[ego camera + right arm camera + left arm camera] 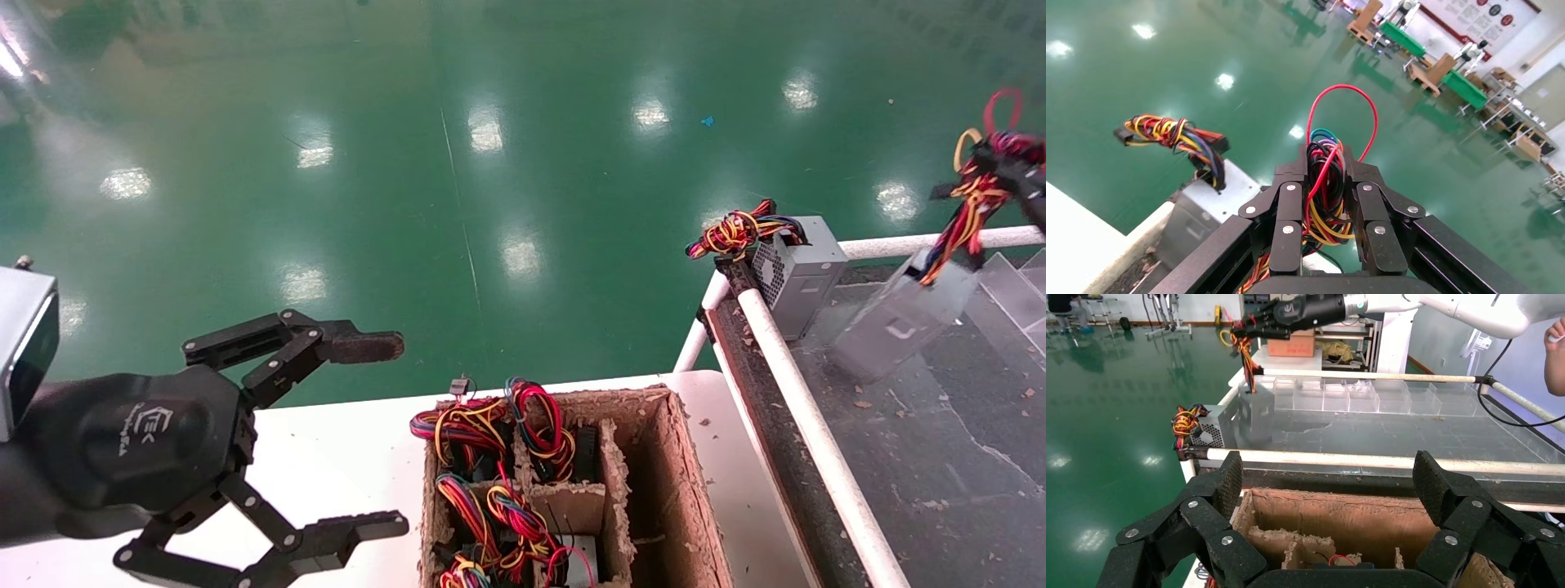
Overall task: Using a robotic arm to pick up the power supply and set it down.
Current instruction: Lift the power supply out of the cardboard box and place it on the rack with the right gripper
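You are working under bright overhead lamps: their reflections sit as white patches of glare across the glossy green floor [490, 163], strongest in the upper left corner of the head view. At the right edge of that view the hanging plain grey metal power supply box [899, 322] is smeared by motion blur. Your white desk [343, 441] is evenly lit, with only soft shadows.

My right fingers [1031, 184] hold the power supply [899, 320] by its wires [972, 200], dangling tilted over the belt [940, 425]. My left fingers [380, 433] hang spread above the bench [343, 457].
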Motion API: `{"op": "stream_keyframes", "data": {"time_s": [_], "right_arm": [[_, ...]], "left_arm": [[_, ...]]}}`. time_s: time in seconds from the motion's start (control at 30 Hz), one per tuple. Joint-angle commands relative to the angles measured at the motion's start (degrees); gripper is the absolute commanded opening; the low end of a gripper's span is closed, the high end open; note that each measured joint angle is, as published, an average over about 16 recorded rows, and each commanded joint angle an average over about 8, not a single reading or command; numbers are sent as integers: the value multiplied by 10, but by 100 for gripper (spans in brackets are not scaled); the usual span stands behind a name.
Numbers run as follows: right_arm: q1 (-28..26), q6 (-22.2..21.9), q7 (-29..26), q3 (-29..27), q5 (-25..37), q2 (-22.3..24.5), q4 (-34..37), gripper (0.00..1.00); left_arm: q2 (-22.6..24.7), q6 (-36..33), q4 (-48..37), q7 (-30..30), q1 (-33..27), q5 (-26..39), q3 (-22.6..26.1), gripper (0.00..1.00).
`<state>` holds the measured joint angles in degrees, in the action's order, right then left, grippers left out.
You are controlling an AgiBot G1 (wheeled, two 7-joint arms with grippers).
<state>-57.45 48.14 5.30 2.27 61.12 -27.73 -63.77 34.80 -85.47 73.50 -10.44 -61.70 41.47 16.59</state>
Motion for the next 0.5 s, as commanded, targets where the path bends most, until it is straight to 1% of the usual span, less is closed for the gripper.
{"op": "stream_keyframes", "data": {"time_s": [0.03, 0.23, 0.5], "right_arm": [[-1, 1, 0, 6, 4, -6, 4, 0], [-36, -2, -1, 28, 22, -33, 23, 0], [-100, 9, -1, 56, 40, -74, 70, 0]], "left_arm": [[0, 0, 0, 0, 0, 0, 0, 100], [0, 0, 0, 0, 0, 0, 0, 100], [0, 0, 0, 0, 0, 0, 1, 100]]}}
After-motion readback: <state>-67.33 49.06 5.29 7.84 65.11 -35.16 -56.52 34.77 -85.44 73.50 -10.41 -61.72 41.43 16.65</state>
